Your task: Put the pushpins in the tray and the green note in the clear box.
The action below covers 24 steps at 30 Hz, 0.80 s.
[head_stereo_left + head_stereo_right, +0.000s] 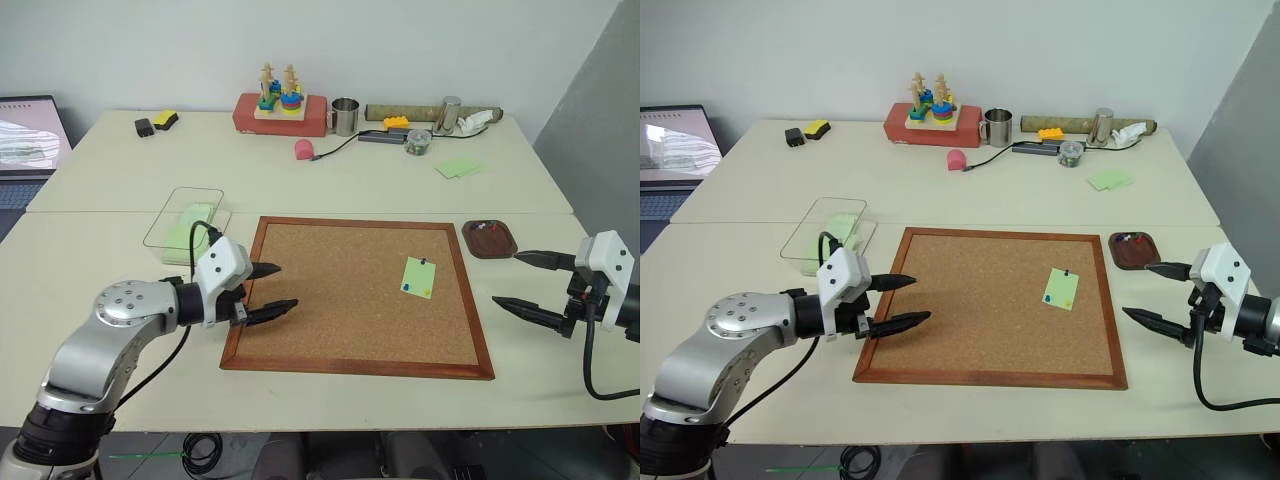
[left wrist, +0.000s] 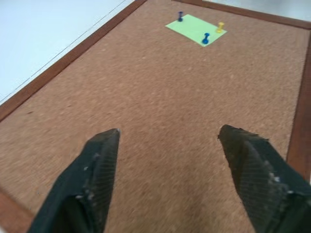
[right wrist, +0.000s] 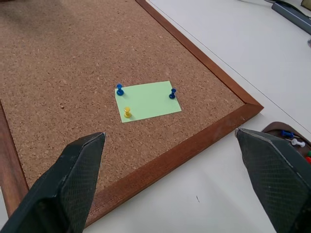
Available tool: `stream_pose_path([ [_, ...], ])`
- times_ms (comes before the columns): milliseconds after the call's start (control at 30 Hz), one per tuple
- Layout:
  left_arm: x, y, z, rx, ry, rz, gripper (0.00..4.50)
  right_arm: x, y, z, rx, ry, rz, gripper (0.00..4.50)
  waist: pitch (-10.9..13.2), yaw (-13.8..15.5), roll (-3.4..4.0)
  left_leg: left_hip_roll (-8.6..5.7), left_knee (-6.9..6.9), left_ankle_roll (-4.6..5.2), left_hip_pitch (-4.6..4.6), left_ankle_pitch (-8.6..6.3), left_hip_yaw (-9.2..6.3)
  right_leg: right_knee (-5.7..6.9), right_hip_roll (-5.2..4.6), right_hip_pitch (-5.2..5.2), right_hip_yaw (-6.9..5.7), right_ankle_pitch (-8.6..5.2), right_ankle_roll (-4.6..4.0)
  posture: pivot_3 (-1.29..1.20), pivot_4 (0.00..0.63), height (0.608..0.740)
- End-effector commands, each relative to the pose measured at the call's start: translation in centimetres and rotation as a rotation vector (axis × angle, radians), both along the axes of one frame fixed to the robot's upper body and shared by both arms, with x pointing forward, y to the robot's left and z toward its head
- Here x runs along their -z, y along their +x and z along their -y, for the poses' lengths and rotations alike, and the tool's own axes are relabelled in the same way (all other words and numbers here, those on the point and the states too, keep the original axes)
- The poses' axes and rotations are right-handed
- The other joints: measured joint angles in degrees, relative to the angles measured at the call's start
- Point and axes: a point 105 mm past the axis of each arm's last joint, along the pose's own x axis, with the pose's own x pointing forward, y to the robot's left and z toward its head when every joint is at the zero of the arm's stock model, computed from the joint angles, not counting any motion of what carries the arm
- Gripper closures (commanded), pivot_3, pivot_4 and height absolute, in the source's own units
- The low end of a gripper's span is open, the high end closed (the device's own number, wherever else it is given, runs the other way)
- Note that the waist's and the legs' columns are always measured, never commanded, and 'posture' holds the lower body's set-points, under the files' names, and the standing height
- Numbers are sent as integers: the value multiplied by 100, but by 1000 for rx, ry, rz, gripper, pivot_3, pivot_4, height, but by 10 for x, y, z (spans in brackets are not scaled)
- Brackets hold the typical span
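Right wrist view: green note [image 3: 147, 100] is pinned flat on the cork board [image 3: 58, 58], towards the board's right half, nearer its right frame. 3 pushpins [image 3: 127, 112] in it: 2 blue, 1 yellow. Yellow and one blue sit on the same edge of the note, the other blue at the opposite edge.

Tray [image 1: 490, 240] sits on the table [image 1: 350, 180] just off the board's far right corner, not touching the frame; a few pins already lie inside it, colours incl. blue and red.

Clear box [image 1: 184, 217] is on the table just past the board's far left corner, w/ something pale green under or in it, can't tell which.

Left claw [image 1: 272, 291] hangs over the board's left edge, fingers spread, nothing between them, pointing across the cork towards the note.

Right claw [image 1: 520, 282] is over bare table right of the board, near the tray, fingers wide apart, empty, aimed at the board's right frame.
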Motion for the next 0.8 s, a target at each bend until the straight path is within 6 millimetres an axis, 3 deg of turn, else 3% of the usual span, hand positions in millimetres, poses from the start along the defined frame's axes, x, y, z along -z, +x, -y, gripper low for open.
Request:
stream_pose_path([
  [33,3,2,15,56,-10,13,1885,-13,2,-12,-33,16,46,0,0,-3,0,-1,1,0,1,0,1,0,0,1,1,0,0,0,150,740],
  [200,24,14,46,95,-74,-1,2809,-5,12,-33,-78,34,33,0,-2,0,2,-2,4,0,2,0,-2,2,1,4,-1,3,2,0,150,740],
  [467,44,31,62,82,-148,-29,4490,9,41,-50,-41,83,2,0,-2,-2,2,-4,6,0,2,1,-5,4,1,4,0,15,-9,0,150,740],
  [800,75,32,68,89,-86,-58,4490,34,83,-67,19,112,-4,0,-5,-3,7,-7,6,0,4,1,-5,5,-2,5,0,17,-10,0,150,740],
])
